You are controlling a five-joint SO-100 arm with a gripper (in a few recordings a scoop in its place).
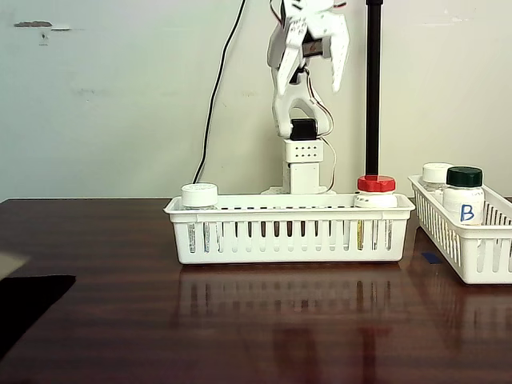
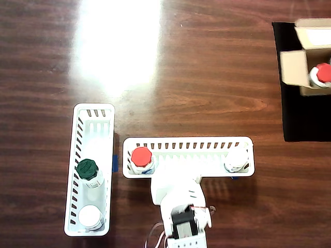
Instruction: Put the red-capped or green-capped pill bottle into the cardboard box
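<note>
1. The jaws (image 1: 318, 50) stand spread apart and hold nothing, lifted high above the desk (image 2: 207, 77) in the fixed view, well over the long white basket (image 2: 189, 142).
2. The pill bottle (image 2: 141, 157) with the red cap stands upright at the 9 o'clock end of that basket in the overhead view; in the fixed view it shows at the basket's right end. It is untouched, so the pick is not yet begun.
3. The cardboard box (image 2: 305, 46) sits at about 2 o'clock on the desk in the overhead view, on a black mat (image 2: 302, 124), flaps open. A red-capped bottle (image 2: 323, 73) already seems to rest in it, though the frame edge cuts it off, so I judge one bottle may be done.
4. A white-capped bottle (image 2: 238, 159) stands at the basket's 3 o'clock end, well apart from the pill bottle, so a descent has room on that side.
5. The basket's end wall lies just beside the pill bottle, a likely snag for one finger.
6. A second basket (image 2: 90, 113) at 8 o'clock holds a green-capped bottle (image 2: 87, 169) and another white-capped one (image 2: 90, 217); it lies near the pill bottle's end.
7. The desk between basket and box is bare, giving open travel toward 2 o'clock.
</note>
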